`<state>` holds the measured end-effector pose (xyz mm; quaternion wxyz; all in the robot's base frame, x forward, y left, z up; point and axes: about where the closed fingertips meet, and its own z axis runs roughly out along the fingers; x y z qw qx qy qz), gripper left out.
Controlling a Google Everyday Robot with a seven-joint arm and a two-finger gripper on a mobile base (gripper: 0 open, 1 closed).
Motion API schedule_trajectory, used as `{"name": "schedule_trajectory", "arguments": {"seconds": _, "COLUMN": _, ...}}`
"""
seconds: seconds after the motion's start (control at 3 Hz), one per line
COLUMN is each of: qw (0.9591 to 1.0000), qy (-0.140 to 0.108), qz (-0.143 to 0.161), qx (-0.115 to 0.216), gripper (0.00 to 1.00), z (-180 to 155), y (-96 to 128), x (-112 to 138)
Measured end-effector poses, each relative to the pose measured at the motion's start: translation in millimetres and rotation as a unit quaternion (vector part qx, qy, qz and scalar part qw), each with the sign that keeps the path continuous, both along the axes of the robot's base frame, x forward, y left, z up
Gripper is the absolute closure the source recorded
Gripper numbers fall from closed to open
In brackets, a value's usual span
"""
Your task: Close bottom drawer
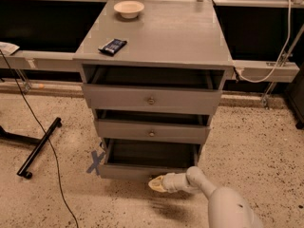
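The bottom drawer (124,171) is the lowest of three in the grey wooden cabinet (156,37). It stands pulled out partway, its dark inside showing and its low front panel near the floor. My gripper (156,184) reaches in from the lower right on a white arm and sits against the front panel at about its middle, hiding the knob. The middle drawer (151,132) and top drawer (151,99) are also slightly out.
A white bowl (128,8) and a dark blue packet (112,45) lie on the cabinet top. A blue tape cross (96,161) marks the floor at the cabinet's left. A black stand leg (39,147) and a cable (50,151) lie on the speckled floor to the left.
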<state>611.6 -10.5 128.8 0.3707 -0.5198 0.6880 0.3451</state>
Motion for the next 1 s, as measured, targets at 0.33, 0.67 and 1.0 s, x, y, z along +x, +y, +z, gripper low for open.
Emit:
{"name": "schedule_trajectory", "arguments": {"seconds": 0.33, "qw": 0.9997, "qy": -0.014, "qz": -0.015, "qx": -0.01, "gripper": 1.0, "z": 0, "y": -12, "x": -1}}
{"name": "schedule_trajectory", "arguments": {"seconds": 0.67, "qw": 0.999, "qy": -0.035, "qz": -0.028, "qx": -0.011, "gripper": 1.0, "z": 1, "y": -20, "x": 6}}
{"name": "schedule_trajectory", "arguments": {"seconds": 1.0, "qw": 0.9969, "qy": -0.068, "qz": -0.037, "qx": -0.018, "gripper": 1.0, "z": 6, "y": -28, "x": 28}}
